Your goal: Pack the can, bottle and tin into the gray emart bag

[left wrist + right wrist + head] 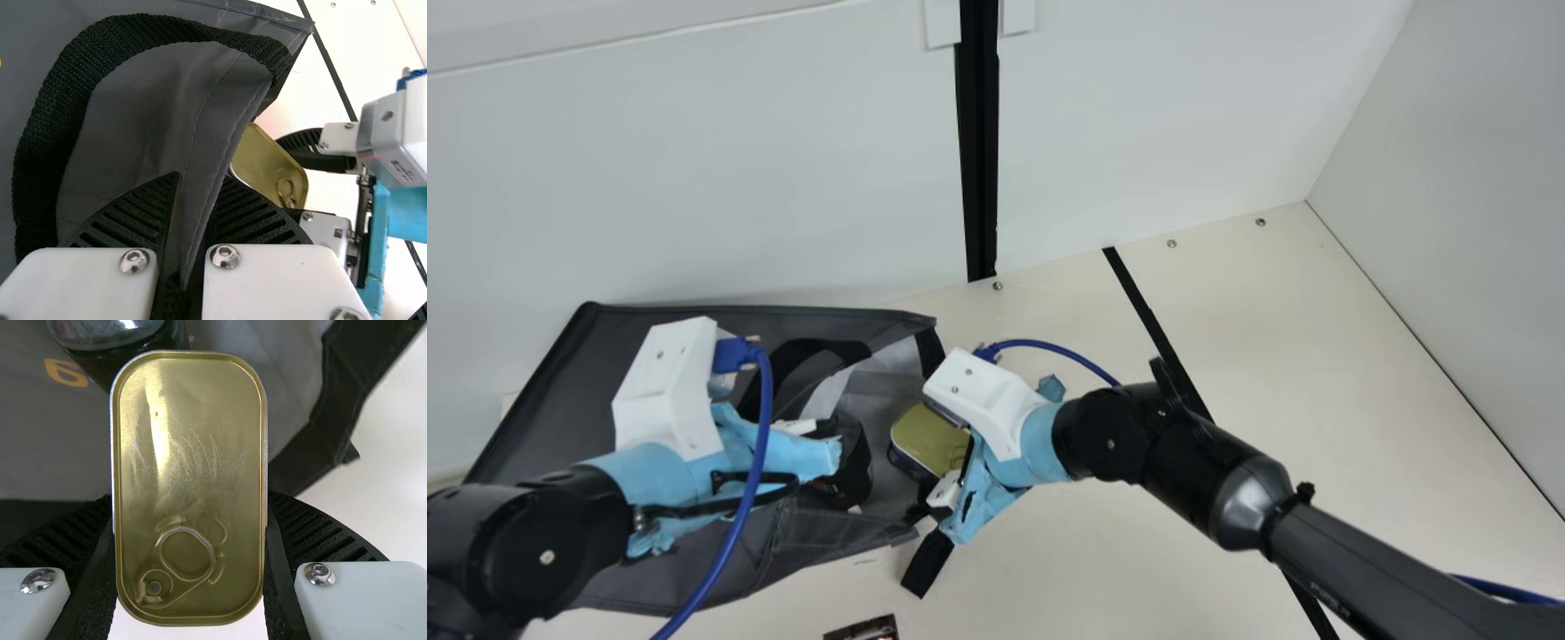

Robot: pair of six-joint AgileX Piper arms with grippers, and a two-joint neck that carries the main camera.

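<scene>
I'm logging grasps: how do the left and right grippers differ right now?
The left gripper pinches the gray bag by its edge; the right gripper holds the gold tin. The left gripper's fingers nearly meet, with thin material between; the right gripper's stand well apart across the tin. Both have black ribbed fingers.

Main view: the left arm [480,578], at 8 o'clock, has a round black joint [516,533] with a pale screw [547,557], light-blue wrapping [649,476], a boxy white cover [663,400], and a blue plug [732,354] and cable [760,444]. The right arm [1192,462], at 4 o'clock, shows a black tube [1360,556], a shiny grey collar [1249,502], similar blue wrapping [1038,444] and a white cover [983,396]. Wrist views: left fingers [137,217] and right fingers [313,533], black, curved and ribbed, spring from white blocks [80,287] at 7 and 5 o'clock, each bearing silver socket-head screws [225,256]
</scene>
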